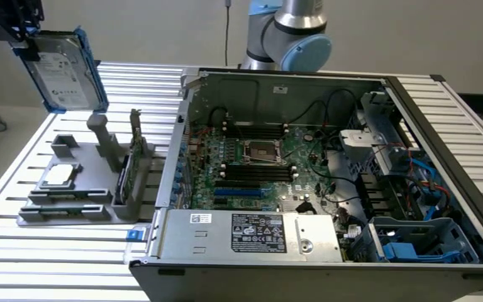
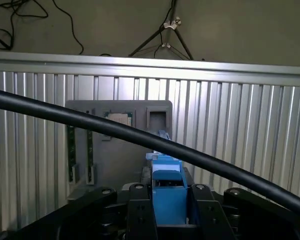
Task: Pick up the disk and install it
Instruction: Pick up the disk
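Note:
The disk (image 1: pixel 61 69), a silver-grey hard drive with a white label in a blue rail frame, hangs tilted in the air at the exterior view's upper left. My gripper (image 1: pixel 19 34) is shut on its top end and holds it well above the grey holder (image 1: pixel 82 189) on the table. In the wrist view the disk's blue frame (image 2: pixel 167 192) sits clamped between my black fingers (image 2: pixel 140 217), and a black cable (image 2: pixel 90 122) crosses in front. The holder (image 2: pixel 120 150) lies far below.
An open computer case (image 1: pixel 443 126) stands at the exterior view's right, with its motherboard (image 1: pixel 258 163), power supply (image 1: pixel 250 236) and a blue drive bay (image 1: pixel 417 242). The holder carries a small silver chip (image 1: pixel 61 176) and an upright green card (image 1: pixel 133 163). The table (image 1: pixel 23 251) is ribbed metal.

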